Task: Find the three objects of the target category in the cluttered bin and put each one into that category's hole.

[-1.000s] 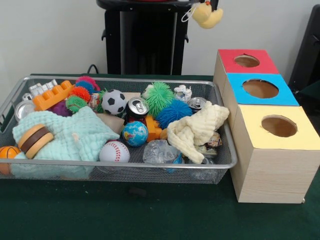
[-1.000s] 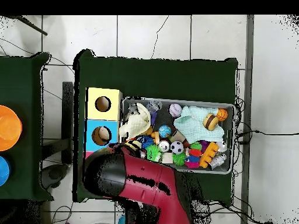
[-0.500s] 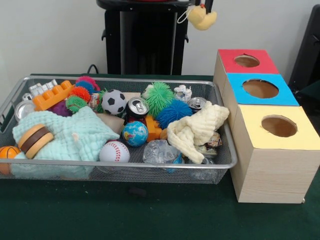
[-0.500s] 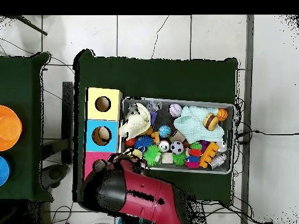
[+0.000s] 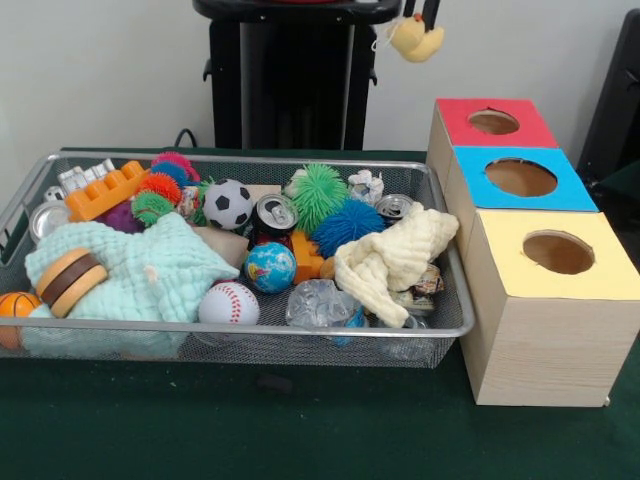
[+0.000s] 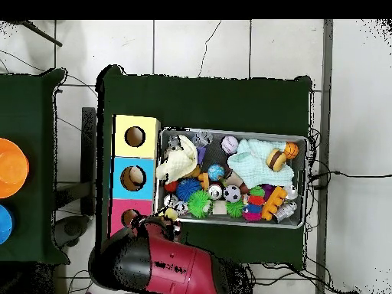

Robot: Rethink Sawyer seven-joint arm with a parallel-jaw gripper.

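Arm: we see the red and black arm (image 6: 164,268) in the overhead view, reaching from the bottom edge toward the red box; in the front view only its tip shows at the top edge.
Gripper: the gripper (image 5: 421,18) hangs high, above and behind the red box, its dark fingers closed on a small yellow duck toy (image 5: 415,38).
Duck position: we place the duck in the air, clear of the bin, left of the red hole and well above it; in the overhead view it is just beside the red box's hole.
Boxes: we count three in a row, red (image 5: 492,124), blue (image 5: 518,178) and yellow (image 5: 556,254), each with one round hole on top.
Bin: one wire mesh bin (image 5: 240,335) on the green table (image 5: 300,430), touching or nearly touching the boxes.
Balls: we count a soccer ball (image 5: 228,203), a baseball (image 5: 228,303), a globe ball (image 5: 270,267) and a small basketball (image 5: 15,305).
Spiky balls: one green (image 5: 319,193), one blue (image 5: 346,226), plus a cluster of smaller ones at the far left.
Cans: we see three, (image 5: 274,214) and (image 5: 393,207).
Cloths: two, one mint (image 5: 150,265), one cream (image 5: 390,260).
Bricks: two orange blocks (image 5: 105,190).
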